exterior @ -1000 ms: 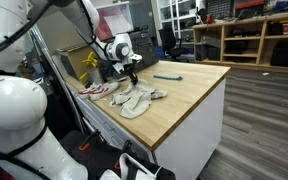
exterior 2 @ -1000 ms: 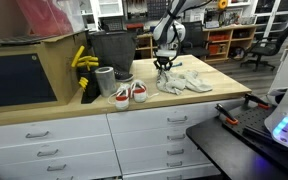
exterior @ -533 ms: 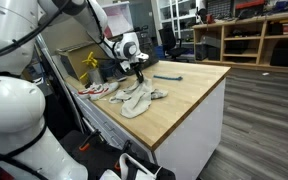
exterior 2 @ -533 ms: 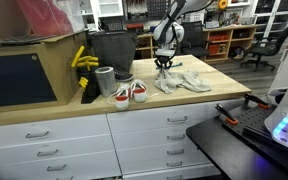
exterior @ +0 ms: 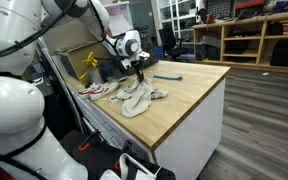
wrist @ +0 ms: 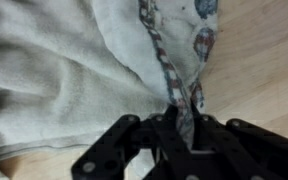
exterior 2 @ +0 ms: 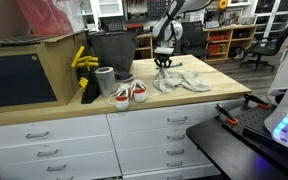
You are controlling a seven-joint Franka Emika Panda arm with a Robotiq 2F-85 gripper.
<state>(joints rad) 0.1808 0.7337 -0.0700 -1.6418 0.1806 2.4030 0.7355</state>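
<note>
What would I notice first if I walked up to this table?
Probably the robot's black fingers, pinched shut on the patterned edge of a pale, crumpled cloth in the middle of the wooden counter. After that you would likely spot the red-and-white sneakers, which stand side by side near the counter's front edge, next to the cloth.

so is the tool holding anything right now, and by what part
Yes. The tool is shut on the cloth, pinching a bunched fold of its patterned edge between the fingertips.
</note>
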